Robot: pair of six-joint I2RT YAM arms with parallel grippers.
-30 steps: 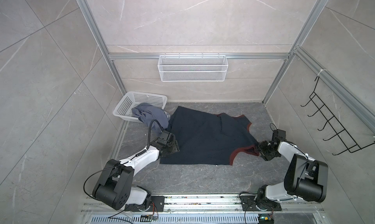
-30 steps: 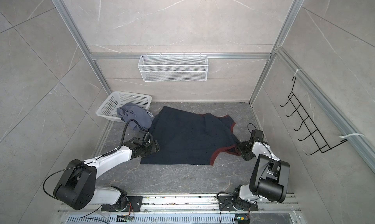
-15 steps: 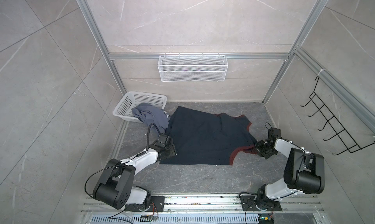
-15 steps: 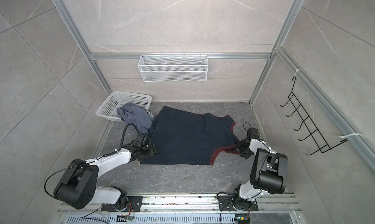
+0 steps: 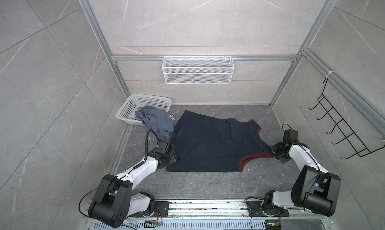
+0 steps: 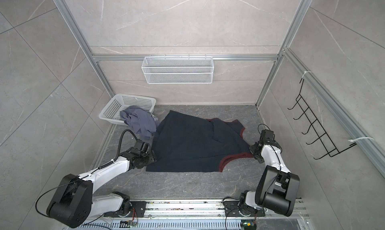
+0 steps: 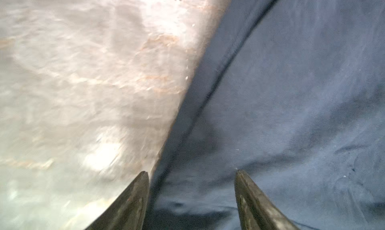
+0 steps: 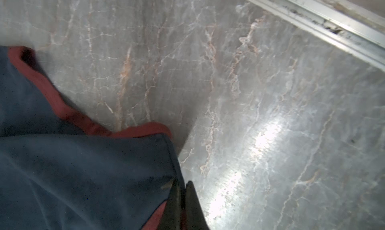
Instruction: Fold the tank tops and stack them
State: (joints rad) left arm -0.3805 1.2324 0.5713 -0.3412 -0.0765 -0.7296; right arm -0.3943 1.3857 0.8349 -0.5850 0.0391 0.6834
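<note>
- The right hand has closed since a second ago. Its jaws stood apart just off the navy top then, and now they are pressed together on the red-trimmed edge at the shoulder end, with cloth pinched between them.
- The left hand has slid in a little toward the near corner of the hem. It is partly open and holds nothing. One finger lies over the bare surface, the other over the cloth, so the hem edge runs between them.
- The navy top lies spread on the surface between the two arms, hem toward the left arm and straps toward the right. It is mostly flat, with a crease across the chest and one strap end turned over.
- The grey top is bunched, spilling over the basket rim onto the surface, and its lower end lies by the middle of the navy hem. It is untouched.
- My reading is that the fold is only starting: one end is gripped, the other not yet. The left hand needs to shut on the hem before any lift, or the cloth will likely drag and skew.
- No stacking is done yet.
</note>
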